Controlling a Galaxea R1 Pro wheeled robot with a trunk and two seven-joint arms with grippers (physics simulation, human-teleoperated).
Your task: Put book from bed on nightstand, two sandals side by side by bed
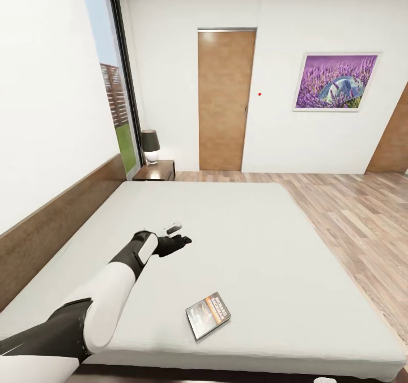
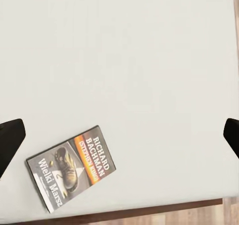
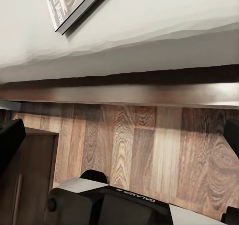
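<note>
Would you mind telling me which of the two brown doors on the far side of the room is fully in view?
The door between the window and the lavender picture; the other door, at the right edge, is cut off by the frame.

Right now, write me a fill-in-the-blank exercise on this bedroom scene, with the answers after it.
1. The book lies flat on the ____, near its edge.
2. The left gripper hovers over the mattress with its jaws ____.
3. The lamp stands on the ____ beside the window.
4. The picture on the wall shows a field of ____ flowers.

Answers: bed; open; nightstand; purple
</note>
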